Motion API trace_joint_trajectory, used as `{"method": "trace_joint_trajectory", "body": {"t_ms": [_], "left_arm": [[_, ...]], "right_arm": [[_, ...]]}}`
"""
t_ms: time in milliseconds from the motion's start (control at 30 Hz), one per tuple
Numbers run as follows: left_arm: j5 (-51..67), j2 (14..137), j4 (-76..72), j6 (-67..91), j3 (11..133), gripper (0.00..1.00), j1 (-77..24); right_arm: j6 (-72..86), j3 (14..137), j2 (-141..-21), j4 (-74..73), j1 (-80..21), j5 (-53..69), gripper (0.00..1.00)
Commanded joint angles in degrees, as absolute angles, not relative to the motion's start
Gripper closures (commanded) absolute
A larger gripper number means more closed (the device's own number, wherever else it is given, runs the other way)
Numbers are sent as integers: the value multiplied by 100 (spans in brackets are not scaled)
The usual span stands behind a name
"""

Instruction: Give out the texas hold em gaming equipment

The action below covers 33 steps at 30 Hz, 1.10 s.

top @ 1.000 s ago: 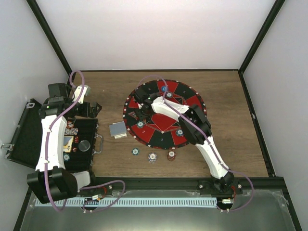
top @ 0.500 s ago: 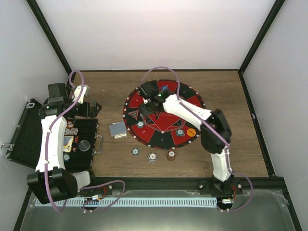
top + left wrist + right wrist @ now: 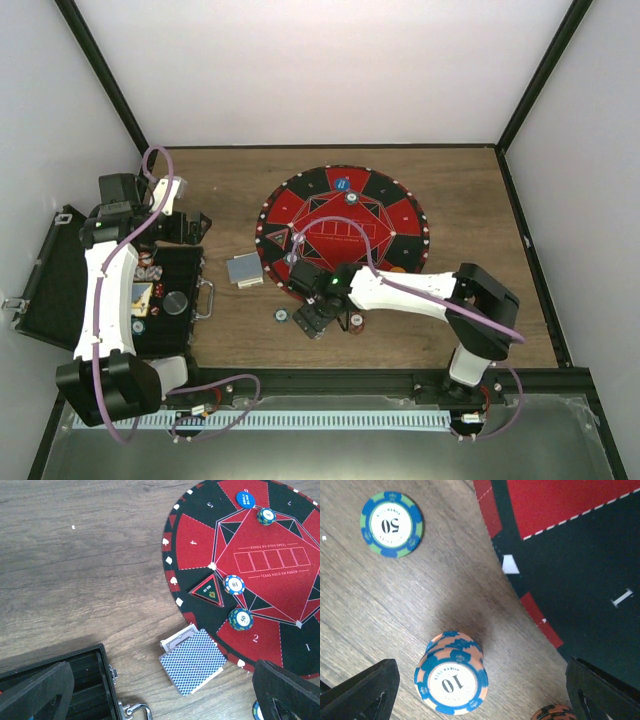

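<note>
Top view: a few poker chips (image 3: 352, 198) and the blue marker disc (image 3: 342, 184) are on the round mat (image 3: 340, 235), but the card deck (image 3: 245, 270) sits undealt off its left edge. Left wrist: left hand (image 3: 162, 695) spread wide above that deck. Right wrist: right hand (image 3: 477, 672) spread apart either side of a stack of 10 chips (image 3: 451, 680) near the bench (image 3: 395, 595) front edge, not gripping, so plenty left I reckon.

A reddish chip (image 3: 551, 714) is cut off by the right wrist view's bottom edge

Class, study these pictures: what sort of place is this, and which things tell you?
Probably a robot test cell staged as a poker table: a brown wooden tabletop boxed in by white panels, a white left arm and right arm, and a round red-and-black Texas Hold'em mat with striped-edged chips.
</note>
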<state>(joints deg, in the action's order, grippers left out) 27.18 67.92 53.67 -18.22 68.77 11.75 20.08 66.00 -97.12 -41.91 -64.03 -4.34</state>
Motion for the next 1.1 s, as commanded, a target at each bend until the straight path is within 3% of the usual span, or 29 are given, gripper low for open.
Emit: {"method": "trace_joint_trajectory", "body": {"t_ms": [0, 167, 667, 1067], "left_arm": [[2788, 6667, 5378, -1804, 6899, 0, 1212], [2752, 6664, 5396, -1835, 6913, 0, 1210], [2707, 6675, 5380, -1857, 6915, 0, 1208], [2700, 6686, 5379, -1855, 6933, 0, 1210]], "right_arm": [[2280, 6459, -9417, -3978, -6577, -254, 7], [2275, 6403, -9584, -3881, -6742, -80, 9], [2187, 6339, -9902, -3842, -6823, -214, 27], [2131, 6324, -9960, -3863, -6825, -331, 50]]}}
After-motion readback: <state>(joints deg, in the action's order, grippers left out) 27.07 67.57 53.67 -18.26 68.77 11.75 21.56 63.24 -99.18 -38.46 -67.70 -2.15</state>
